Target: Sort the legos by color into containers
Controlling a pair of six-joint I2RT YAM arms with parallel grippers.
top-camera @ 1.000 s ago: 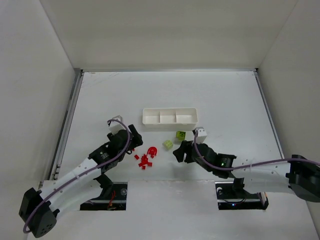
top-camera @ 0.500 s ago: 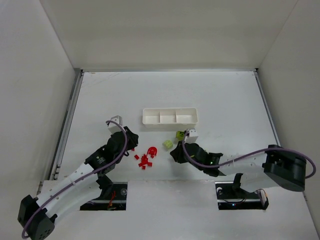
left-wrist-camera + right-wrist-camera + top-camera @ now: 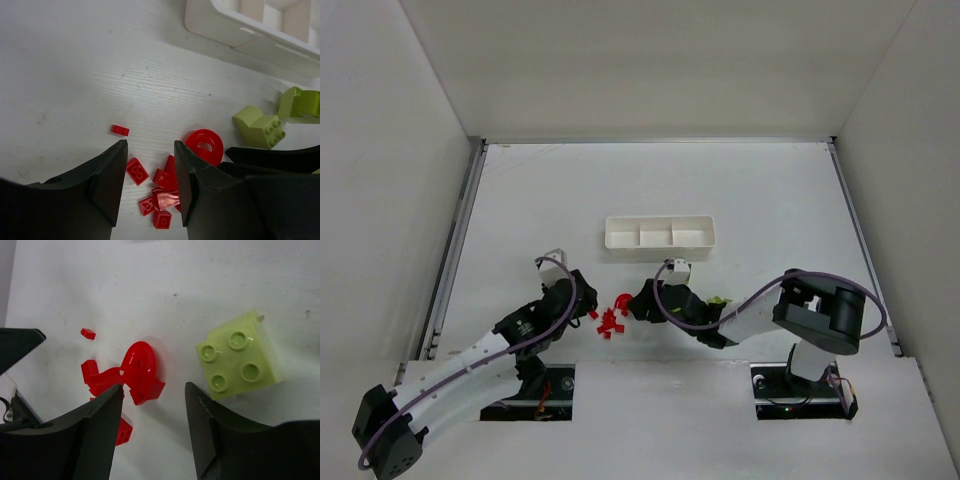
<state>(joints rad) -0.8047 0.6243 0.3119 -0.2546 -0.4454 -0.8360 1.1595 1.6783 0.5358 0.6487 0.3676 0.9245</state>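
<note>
White tabletop (image 3: 770, 200) and bare walls surround the work. The left gripper (image 3: 150, 145) hangs low with its jaws a little apart and nothing pinched. A heap of tiny red bricks (image 3: 162, 187) lies on the table just under the tips. The right gripper (image 3: 154, 387) is spread wider, its jaws on either side of a red arch (image 3: 140, 367) but apparently not touching it. A yellow-green block (image 3: 240, 362) sits just beside one finger.

Every brick I can see is on the table, near the white tray (image 3: 660, 247); none shows in its compartments.

These look like hard, light, slick plastic pieces. The tiny ones will likely skid or flip, so take each alone across its flat sides. The arch is best gripped across its flat faces, and the block across opposite walls below the studs.

The left arm reaches diagonally from its near-left base, wrist pitched down. The right arm doubles back, with its elbow out to the right and its forearm low and running left, so the grippers nearly meet.
</note>
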